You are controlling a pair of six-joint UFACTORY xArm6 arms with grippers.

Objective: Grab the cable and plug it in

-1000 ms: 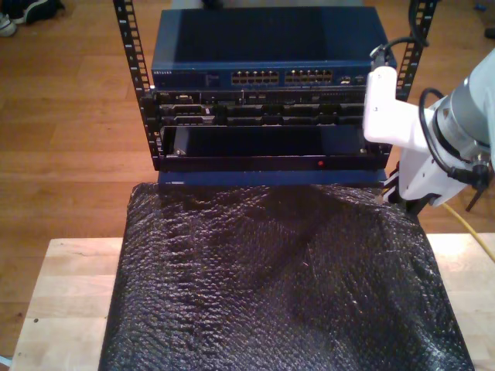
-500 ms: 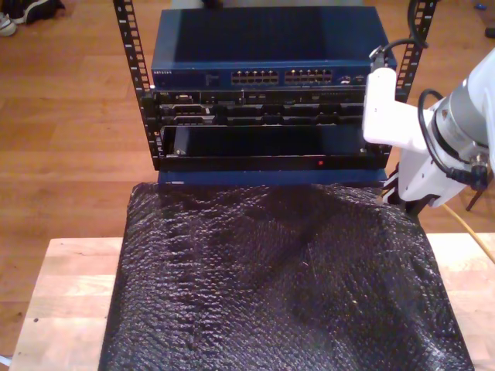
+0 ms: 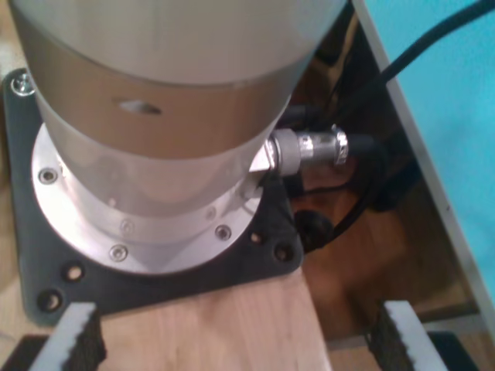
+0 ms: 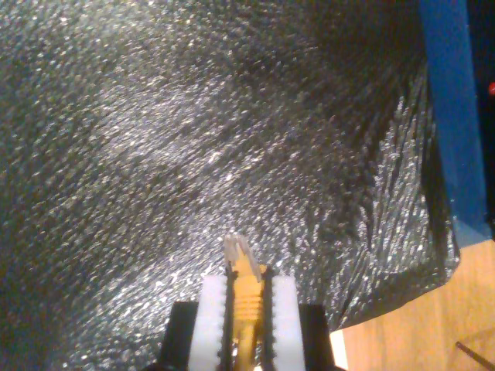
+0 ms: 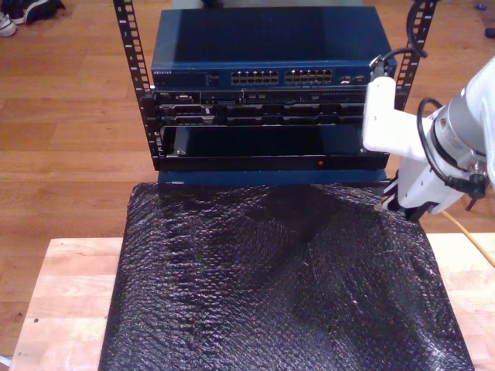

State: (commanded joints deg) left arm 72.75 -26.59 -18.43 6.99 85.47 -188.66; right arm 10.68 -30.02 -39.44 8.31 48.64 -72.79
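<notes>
In the first wrist view, my first gripper (image 3: 232, 340) has its jaws wide apart with nothing between them. Just two toothed pads (image 3: 77, 340) peek in at the picture's edge, cut off. Past them is a big round silver arm base (image 3: 155, 154) on a black plate (image 3: 255, 270), bolted to the pale wooden table (image 3: 232, 332).

In the second wrist view, my second gripper (image 4: 249, 309) has its white jaws closed tight on the long thin yellow-orange cable (image 4: 246, 297). The small clear plug (image 4: 236, 249) sticks out past the jaws. The cable runs straight along the jaws and points out over the shiny black bubble wrap sheet (image 4: 193, 139). The rest of the cable is hidden.

In the exterior view, the second gripper (image 5: 390, 202) is at the exterior view's right, over the sheet's far edge, near the blue network box (image 5: 267, 46) in the black rack (image 5: 128, 46). The plug is small but can be seen. A bit of yellow cable trails behind the arm.
</notes>
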